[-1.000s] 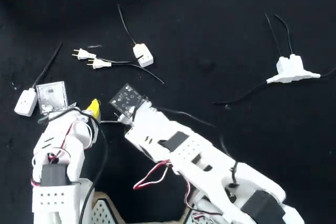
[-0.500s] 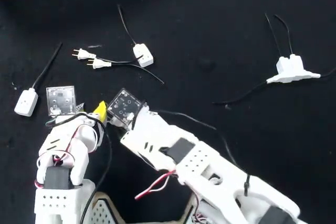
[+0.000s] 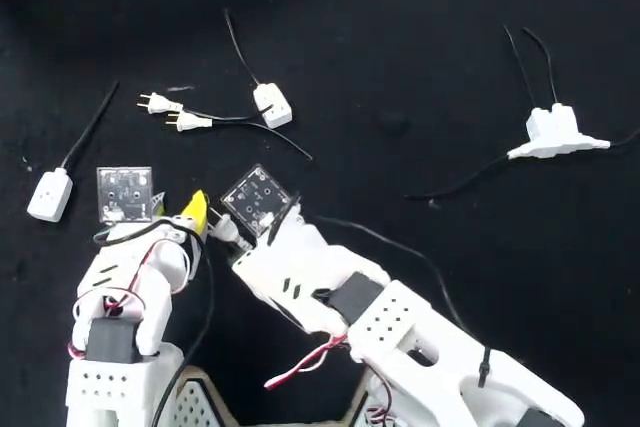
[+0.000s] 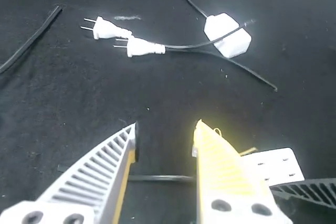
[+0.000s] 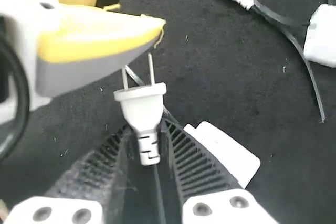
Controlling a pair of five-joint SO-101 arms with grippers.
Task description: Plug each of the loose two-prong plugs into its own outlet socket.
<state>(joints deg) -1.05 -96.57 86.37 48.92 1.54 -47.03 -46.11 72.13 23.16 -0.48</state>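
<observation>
The black desk (image 3: 420, 67) holds it all. The left arm's fingers (image 4: 215, 156) (one is yellow) are apart, with nothing in them. The right arm's fingers (image 5: 176, 140) are clamped on a white plug (image 5: 142, 106) at 8 o'clock. A white socket (image 3: 272, 105) sits at 11 o'clock. Two loose plugs (image 3: 190, 122) lie near it at 10 o'clock.

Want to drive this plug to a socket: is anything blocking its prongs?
Yes. The yellow finger of the left pincer sits close in front of the prongs of the plug held in the right pincer.
</observation>
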